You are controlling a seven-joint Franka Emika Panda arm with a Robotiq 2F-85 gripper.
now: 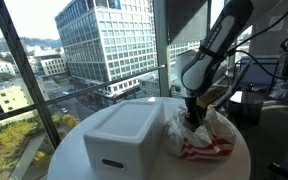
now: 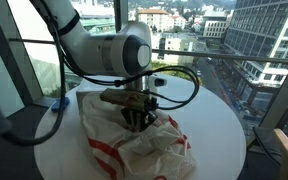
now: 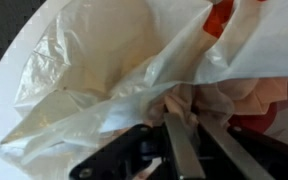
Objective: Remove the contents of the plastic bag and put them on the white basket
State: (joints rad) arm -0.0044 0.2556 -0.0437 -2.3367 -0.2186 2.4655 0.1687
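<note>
A white plastic bag with red print (image 1: 206,138) lies crumpled on the round white table, next to the white basket (image 1: 122,135). The bag also shows in an exterior view (image 2: 134,150) and fills the wrist view (image 3: 104,70). My gripper (image 1: 193,113) reaches straight down into the bag's opening, as an exterior view (image 2: 136,122) also shows. In the wrist view the fingers (image 3: 192,128) are nearly together, pinching a soft tan item (image 3: 184,103) inside the bag. The red-orange patch is print on the plastic. The rest of the contents are hidden.
The round white table (image 1: 74,155) stands by tall windows, with its edge close around the basket and bag. A dark desk with equipment (image 1: 269,85) stands behind. A window rail (image 2: 214,60) runs past the table.
</note>
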